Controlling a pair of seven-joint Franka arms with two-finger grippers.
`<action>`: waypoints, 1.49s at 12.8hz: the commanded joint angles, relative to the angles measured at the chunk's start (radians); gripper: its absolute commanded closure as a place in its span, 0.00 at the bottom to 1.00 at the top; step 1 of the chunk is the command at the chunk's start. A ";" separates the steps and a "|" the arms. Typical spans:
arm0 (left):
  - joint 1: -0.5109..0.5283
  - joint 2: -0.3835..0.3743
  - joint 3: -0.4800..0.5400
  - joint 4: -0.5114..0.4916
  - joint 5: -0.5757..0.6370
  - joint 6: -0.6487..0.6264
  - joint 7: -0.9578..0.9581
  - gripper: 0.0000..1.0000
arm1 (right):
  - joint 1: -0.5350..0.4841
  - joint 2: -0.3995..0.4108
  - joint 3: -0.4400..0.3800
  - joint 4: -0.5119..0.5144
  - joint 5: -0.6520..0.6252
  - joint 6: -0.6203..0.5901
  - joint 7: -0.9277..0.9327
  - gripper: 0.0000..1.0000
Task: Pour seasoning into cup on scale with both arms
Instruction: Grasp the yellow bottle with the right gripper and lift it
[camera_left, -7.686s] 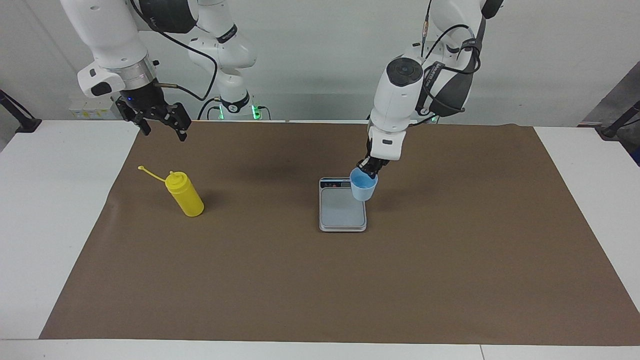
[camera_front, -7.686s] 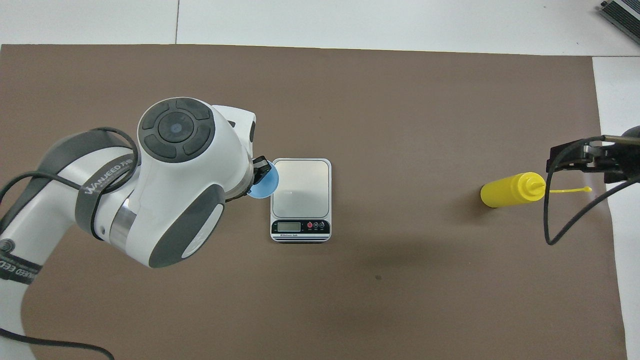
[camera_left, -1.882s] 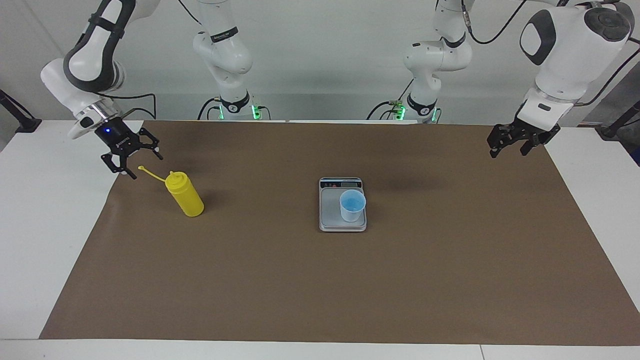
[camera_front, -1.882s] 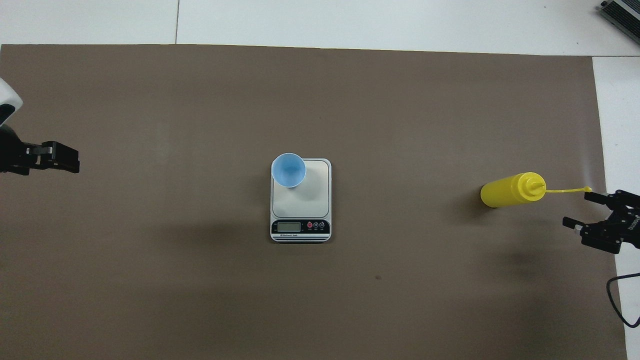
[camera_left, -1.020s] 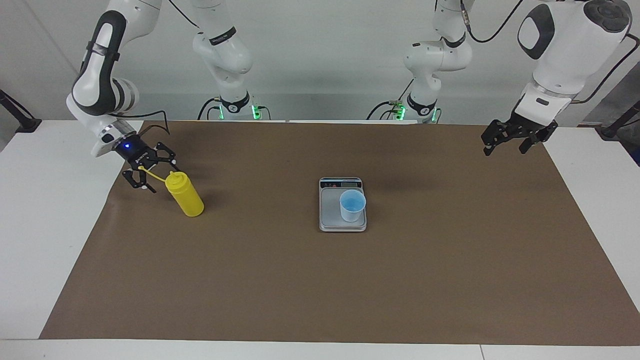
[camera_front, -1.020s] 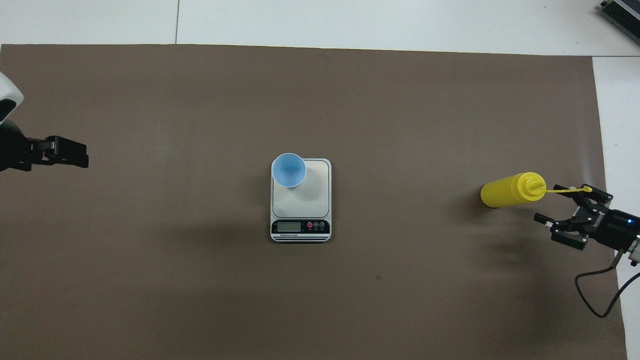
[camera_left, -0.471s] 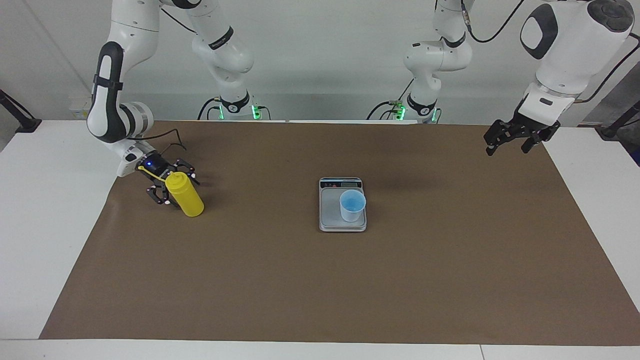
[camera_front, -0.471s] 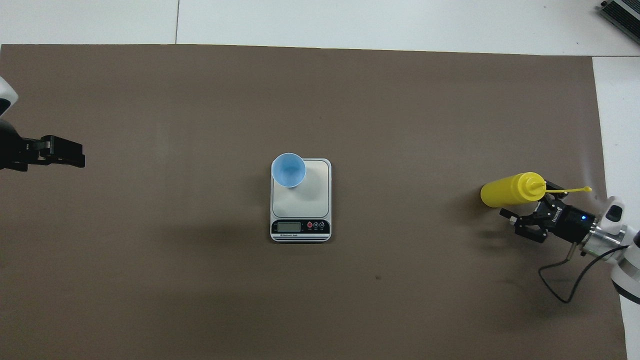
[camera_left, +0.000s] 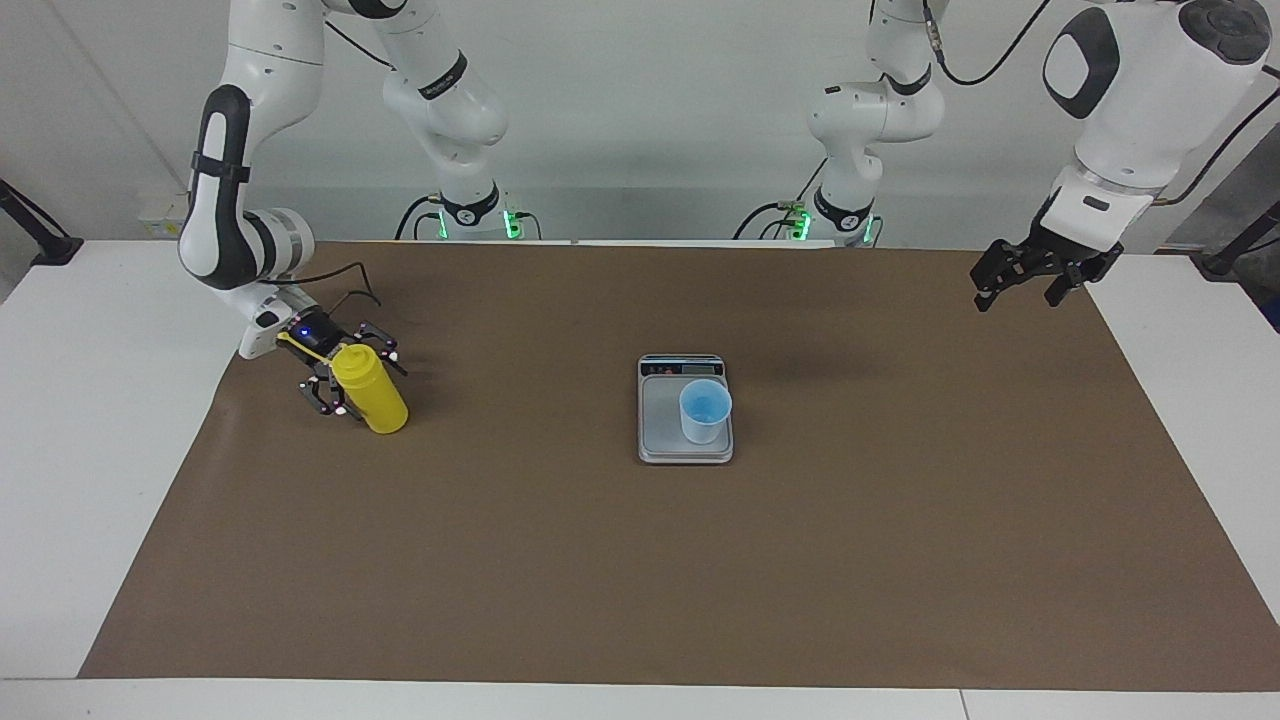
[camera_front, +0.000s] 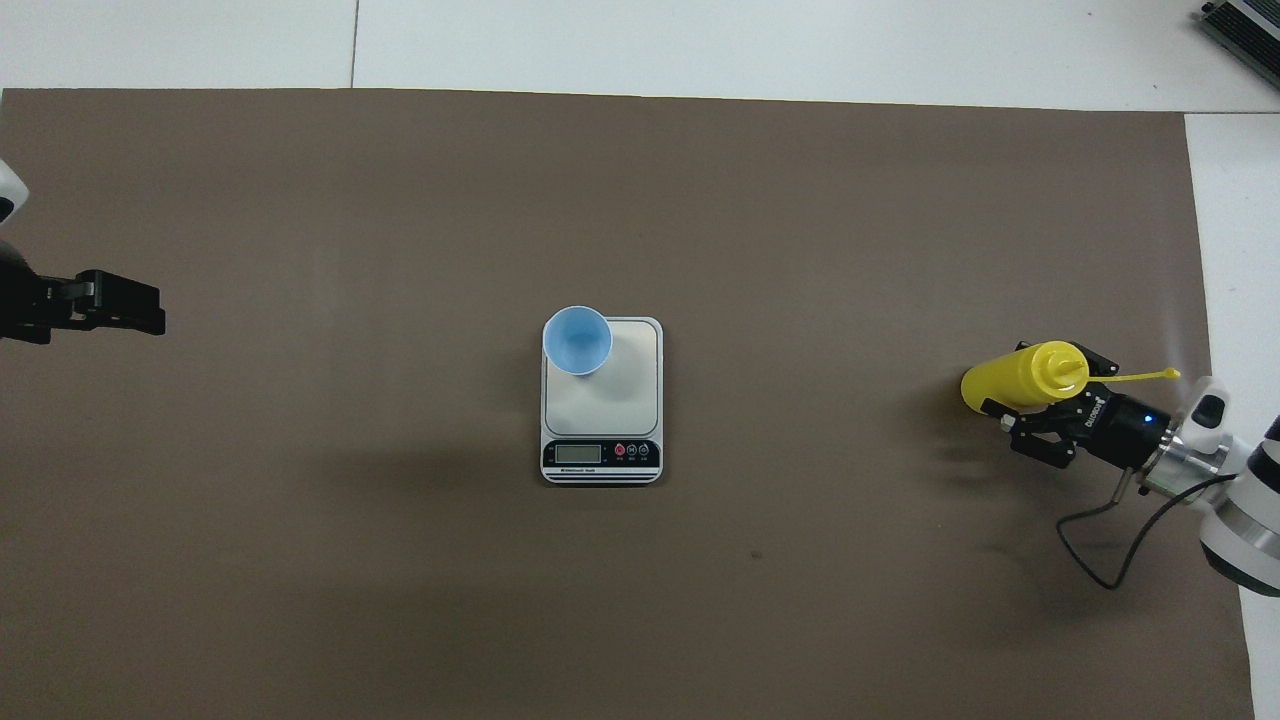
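the table (camera_left: 110, 420) carries a brown mat (camera_left: 640, 560), and near the mat's middle lies the scale (camera_left: 685, 455), which serves here as the landmark. the light-blue cup (camera_left: 705, 411) already stands upright on the scale's platform, at the corner toward the left arm's end and away from the display strip, so the placing part of the job looks done. the left gripper (camera_left: 1030, 272) hangs over the mat's edge well apart from the scale, jaws released and holding nothing; that arm waits. what is left is the pouring itself. the yellow seasoning squeeze bottle (camera_left: 371, 391) stands on the mat well apart from the scale, toward the right arm's end of the table, its thin tip cap (camera_front: 1150, 376) hanging free on its tether, so the nozzle looks uncapped. the right gripper (camera_left: 345, 380) is down at the bottle with its jaws spread to either side of the upper body, not yet clenched on it. by my reading the grasp, the carry to the scale and the tilt over the cup all remain.
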 joint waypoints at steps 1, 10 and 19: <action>0.005 -0.021 -0.001 -0.014 -0.011 -0.006 -0.009 0.00 | 0.000 0.014 0.002 0.016 0.028 -0.004 -0.027 0.02; 0.005 -0.021 -0.001 -0.014 -0.011 -0.006 -0.009 0.00 | 0.009 -0.001 0.019 0.059 0.024 -0.004 0.020 0.73; 0.005 -0.021 -0.001 -0.014 -0.011 -0.006 -0.009 0.00 | 0.167 -0.122 0.026 0.147 -0.129 0.146 0.302 0.73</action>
